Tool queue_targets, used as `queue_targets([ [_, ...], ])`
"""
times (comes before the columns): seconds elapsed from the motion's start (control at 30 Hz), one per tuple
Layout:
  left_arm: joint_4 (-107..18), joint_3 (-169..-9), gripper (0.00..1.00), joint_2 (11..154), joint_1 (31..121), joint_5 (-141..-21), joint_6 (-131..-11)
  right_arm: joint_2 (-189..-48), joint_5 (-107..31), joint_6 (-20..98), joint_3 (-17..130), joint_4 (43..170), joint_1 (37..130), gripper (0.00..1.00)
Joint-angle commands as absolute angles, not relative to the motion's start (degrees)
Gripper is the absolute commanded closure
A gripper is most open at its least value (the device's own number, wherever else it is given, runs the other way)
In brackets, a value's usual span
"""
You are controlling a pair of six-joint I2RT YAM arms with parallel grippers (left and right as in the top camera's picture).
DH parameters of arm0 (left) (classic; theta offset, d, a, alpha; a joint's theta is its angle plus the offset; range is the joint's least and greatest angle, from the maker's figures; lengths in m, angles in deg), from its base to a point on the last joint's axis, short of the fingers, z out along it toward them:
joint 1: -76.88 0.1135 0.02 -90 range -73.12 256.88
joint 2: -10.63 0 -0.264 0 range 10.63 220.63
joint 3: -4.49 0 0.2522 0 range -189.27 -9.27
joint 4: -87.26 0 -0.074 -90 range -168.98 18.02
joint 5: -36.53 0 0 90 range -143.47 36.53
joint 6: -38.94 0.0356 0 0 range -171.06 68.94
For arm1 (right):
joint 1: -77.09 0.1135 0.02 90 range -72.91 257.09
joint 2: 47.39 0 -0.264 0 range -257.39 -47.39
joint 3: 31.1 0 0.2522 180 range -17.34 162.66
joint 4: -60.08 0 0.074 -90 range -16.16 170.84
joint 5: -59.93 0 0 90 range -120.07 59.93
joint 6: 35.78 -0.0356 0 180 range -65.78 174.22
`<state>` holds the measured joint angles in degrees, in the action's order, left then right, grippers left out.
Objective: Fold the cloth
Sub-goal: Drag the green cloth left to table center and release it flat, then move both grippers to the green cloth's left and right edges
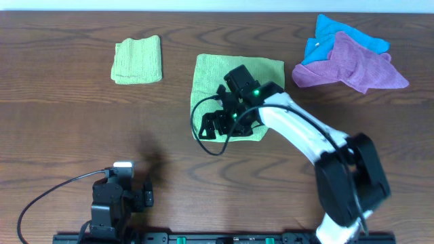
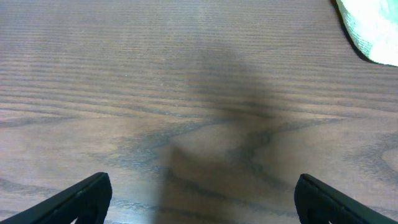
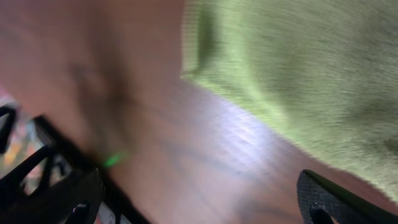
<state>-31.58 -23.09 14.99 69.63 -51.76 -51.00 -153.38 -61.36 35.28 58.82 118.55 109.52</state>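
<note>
The light yellow-green cloth (image 1: 215, 76) lies flat in the middle of the table as a squarish pad. My right gripper (image 1: 218, 125) hangs over its near-left corner, jaws wide open and empty. In the blurred right wrist view the cloth (image 3: 298, 68) fills the upper right, and the right gripper (image 3: 199, 186) stands over bare wood beside its edge. My left gripper (image 1: 125, 177) rests at the near-left edge of the table, far from the cloth. It is the left gripper (image 2: 202, 186) open over bare wood, holding nothing.
A small folded green cloth (image 1: 137, 59) lies at the back left. A purple cloth (image 1: 352, 68) and a blue cloth (image 1: 332, 34) are heaped at the back right. A pale cloth edge (image 2: 373, 28) shows in the left wrist view's top right corner.
</note>
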Motion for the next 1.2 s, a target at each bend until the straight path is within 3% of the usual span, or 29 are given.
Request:
queue_targets([
  [0.0,-27.82,-22.48,0.05,14.68,69.42,-51.61,-50.17,-145.19,-58.93,41.34,58.84,119.99,112.18,0.01],
  [0.2,-27.82,-22.48,0.05,14.68,69.42,-51.61,-50.17,-137.91,-43.96,43.70,58.82,128.73,116.88,0.01],
  [0.57,-27.82,-22.48,0.05,14.68,69.42,-51.61,-50.17,-134.91,-43.66,47.00,58.67,130.63,115.66,0.01],
  [0.93,-29.39,-22.48,0.05,14.68,69.42,-51.56,-50.17,-116.38,-43.33,48.75,58.67,131.31,101.98,0.01],
  [1.0,-33.53,-22.50,0.05,14.68,69.42,-55.19,-56.73,-112.82,-43.31,51.35,58.62,131.66,97.95,0.01],
  [1.1,-39.47,-22.52,0.05,14.68,69.42,-71.58,-78.39,-110.19,-42.91,51.96,58.60,135.25,92.21,0.01],
  [1.17,-38.64,-22.52,0.05,14.68,69.42,-72.78,-86.39,-110.32,-42.96,51.85,58.58,138.11,89.87,0.01],
])
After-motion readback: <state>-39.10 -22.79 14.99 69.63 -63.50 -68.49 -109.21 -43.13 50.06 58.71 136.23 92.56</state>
